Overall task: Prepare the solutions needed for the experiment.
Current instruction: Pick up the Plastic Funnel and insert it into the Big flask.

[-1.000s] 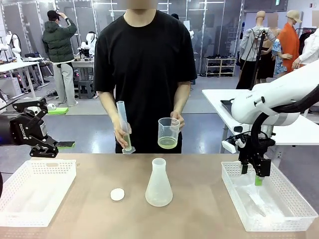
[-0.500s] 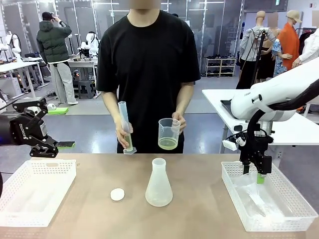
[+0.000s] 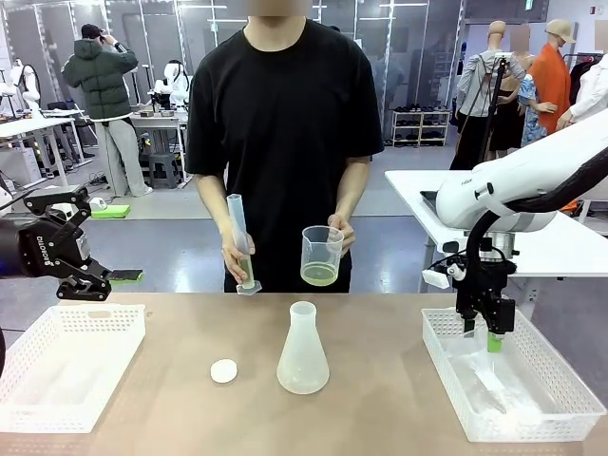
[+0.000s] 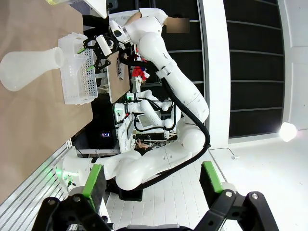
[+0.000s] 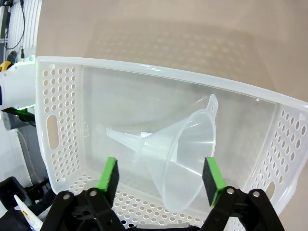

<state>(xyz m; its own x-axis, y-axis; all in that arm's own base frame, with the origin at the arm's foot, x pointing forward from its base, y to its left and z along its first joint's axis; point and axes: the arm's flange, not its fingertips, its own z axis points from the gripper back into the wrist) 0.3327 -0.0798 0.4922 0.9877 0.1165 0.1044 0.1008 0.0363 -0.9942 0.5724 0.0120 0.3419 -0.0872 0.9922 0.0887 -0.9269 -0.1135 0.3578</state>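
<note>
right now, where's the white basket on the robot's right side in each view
Front view: the white basket sits at lower right.
Left wrist view: the basket is at upper left, turned sideways, just past the flask.
Right wrist view: the basket is seen from above, with a funnel lying inside.
Shared landmark: the right arm's green-padded fingers, open at the basket.
</note>
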